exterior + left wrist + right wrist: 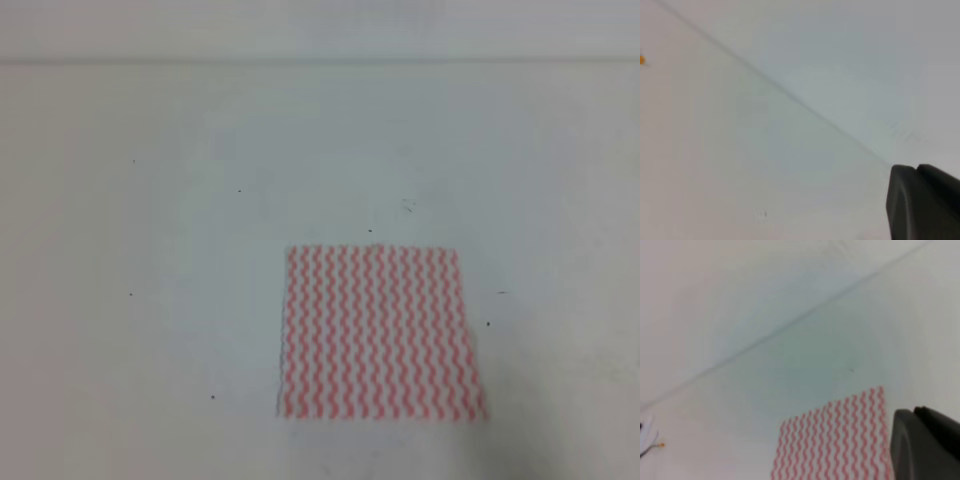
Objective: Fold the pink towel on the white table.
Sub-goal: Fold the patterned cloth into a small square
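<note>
The pink towel [378, 332] lies flat and unfolded on the white table [150, 250], right of centre and toward the front edge. It is a near-square cloth with pink and white wavy stripes. No arm or gripper appears in the exterior high view. In the right wrist view the pink towel [835, 440] lies low in the frame, just left of one dark finger [927, 445] of my right gripper, which hangs clear of the cloth. The left wrist view holds only bare table [765, 150] and one dark finger [925, 205] at the lower right. Neither view shows a second finger.
A seam [320, 62] runs where the table meets the pale back wall. A few tiny dark specks [239, 190] dot the surface. A small orange spot [642, 60] sits at the left edge of the left wrist view. A white object [646, 437] pokes in at the right wrist view's left edge.
</note>
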Controlling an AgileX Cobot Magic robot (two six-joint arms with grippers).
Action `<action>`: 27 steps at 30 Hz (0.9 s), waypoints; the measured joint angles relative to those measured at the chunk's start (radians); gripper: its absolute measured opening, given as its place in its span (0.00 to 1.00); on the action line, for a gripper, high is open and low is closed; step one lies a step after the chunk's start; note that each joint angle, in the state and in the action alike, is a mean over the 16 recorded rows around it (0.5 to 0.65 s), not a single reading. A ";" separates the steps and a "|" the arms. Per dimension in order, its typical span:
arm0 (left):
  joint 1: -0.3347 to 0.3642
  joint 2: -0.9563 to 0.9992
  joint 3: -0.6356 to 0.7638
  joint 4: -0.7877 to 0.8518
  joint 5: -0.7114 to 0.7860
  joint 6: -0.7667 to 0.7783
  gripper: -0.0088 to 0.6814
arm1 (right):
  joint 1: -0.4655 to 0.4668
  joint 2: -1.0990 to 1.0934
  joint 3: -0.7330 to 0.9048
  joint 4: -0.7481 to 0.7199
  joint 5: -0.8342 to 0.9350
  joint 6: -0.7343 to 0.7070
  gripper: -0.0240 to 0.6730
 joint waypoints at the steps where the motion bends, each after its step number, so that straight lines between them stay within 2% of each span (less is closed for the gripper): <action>1: 0.000 0.028 -0.020 -0.001 0.024 0.009 0.00 | 0.000 0.030 -0.024 -0.019 0.024 0.000 0.01; 7: 0.000 0.230 -0.139 -0.028 0.144 0.113 0.00 | 0.000 0.214 -0.145 -0.120 0.148 0.000 0.01; 12: 0.000 0.381 -0.203 -0.170 0.205 0.318 0.00 | 0.000 0.341 -0.207 -0.123 0.220 -0.032 0.01; 16: -0.001 0.478 -0.229 -0.357 0.223 0.535 0.01 | 0.000 0.433 -0.236 -0.039 0.264 -0.118 0.01; 20: -0.016 0.568 -0.238 -0.585 0.219 0.773 0.00 | 0.006 0.517 -0.250 0.106 0.294 -0.242 0.01; 27: -0.128 0.744 -0.285 -0.915 0.180 1.119 0.01 | 0.093 0.652 -0.284 0.346 0.300 -0.451 0.01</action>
